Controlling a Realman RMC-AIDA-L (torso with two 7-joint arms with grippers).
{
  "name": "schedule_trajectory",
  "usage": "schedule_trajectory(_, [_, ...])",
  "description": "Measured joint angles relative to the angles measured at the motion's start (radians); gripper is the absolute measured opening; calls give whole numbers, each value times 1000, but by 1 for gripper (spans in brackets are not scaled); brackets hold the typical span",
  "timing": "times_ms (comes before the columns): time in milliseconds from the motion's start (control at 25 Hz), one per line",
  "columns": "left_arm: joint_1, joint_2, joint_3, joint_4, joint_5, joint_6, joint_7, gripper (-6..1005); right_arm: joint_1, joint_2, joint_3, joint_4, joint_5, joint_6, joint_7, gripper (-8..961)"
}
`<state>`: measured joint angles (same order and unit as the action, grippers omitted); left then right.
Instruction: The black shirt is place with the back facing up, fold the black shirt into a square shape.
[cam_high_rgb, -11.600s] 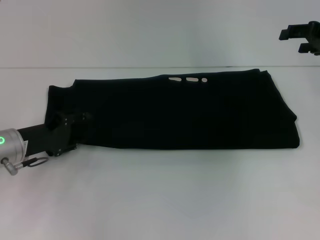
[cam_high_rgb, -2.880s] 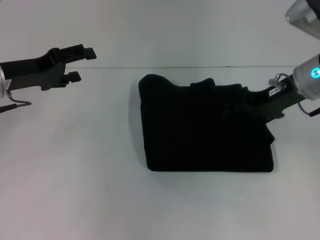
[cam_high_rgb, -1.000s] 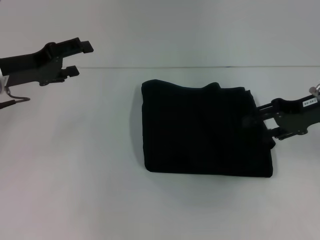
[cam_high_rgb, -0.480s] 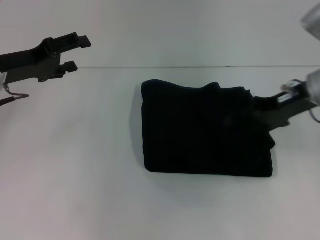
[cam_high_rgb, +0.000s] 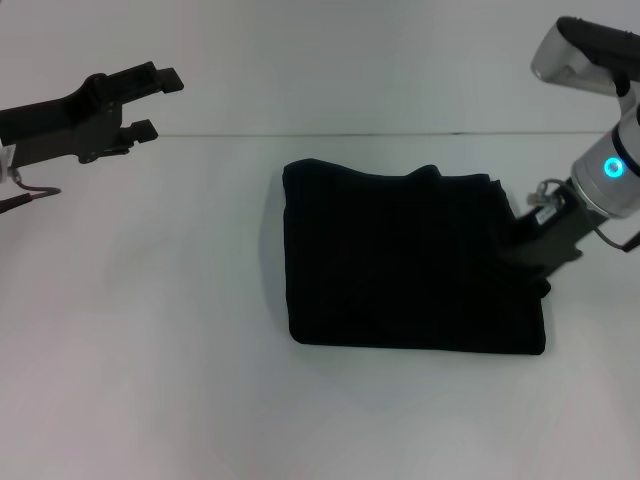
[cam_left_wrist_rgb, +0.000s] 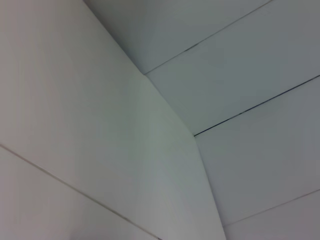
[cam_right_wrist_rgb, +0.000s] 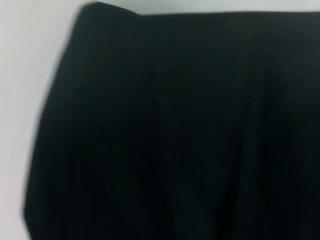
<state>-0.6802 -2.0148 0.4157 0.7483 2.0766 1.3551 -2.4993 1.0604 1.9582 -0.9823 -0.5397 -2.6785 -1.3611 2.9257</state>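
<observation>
White desk (cam_high_rgb: 150, 380) and pale wall fill the scene, a thin dark seam marking where they meet. At far left in the head view, the left tool (cam_high_rgb: 152, 100), a rigid black two-fingered piece on a dark arm, hangs raised above the bare surface well apart from the cloth, its two fingers spread with a clear gap between them; it sits where it did half a second ago.

At centre, the black shirt (cam_high_rgb: 410, 260), soft plain black fabric, lies flat on the desk folded into a roughly square block, its far edge slightly bumpy and its near right corner squared. Earlier it lay as a long flat strip; no lettering shows.

At right, the right tool (cam_high_rgb: 525, 245), black at the end of a silver arm with a lit blue ring, sits at the shirt's right edge, just above the fabric. Compared with half a second ago the arm stands steeper and its silver upper link has come into the corner of the view. Black on black, whether its fingers are apart or together cannot be told.

The right wrist view shows only the shirt (cam_right_wrist_rgb: 175, 130) close up, with soft lengthwise folds and a strip of white desk (cam_right_wrist_rgb: 20, 100) beside it. The left wrist view shows only pale panelled surfaces crossed by thin seams, no cloth.
</observation>
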Motion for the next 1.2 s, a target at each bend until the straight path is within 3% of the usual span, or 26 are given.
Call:
schedule_trajectory(280, [8, -4, -2, -1, -3, -1, 2, 932, -5, 0, -8, -4, -61, -6, 31, 784])
schedule_trajectory(600, [17, -11, -1, -1, -13, 5, 8, 931, -102, -17, 41, -130, -11, -29, 32, 781])
schedule_trajectory(800, [16, -14, 0, -1, -15, 7, 11, 931, -101, -5, 58, -111, 85, -23, -37, 779])
schedule_trajectory(960, [16, -15, -2, -1, -17, 8, 11, 931, -69, 15, 48, -44, 80, 38, -74, 778])
schedule_trajectory(1200, [27, -16, 0, -1, -54, 9, 11, 930, -44, 18, -24, 18, 25, 96, -38, 775])
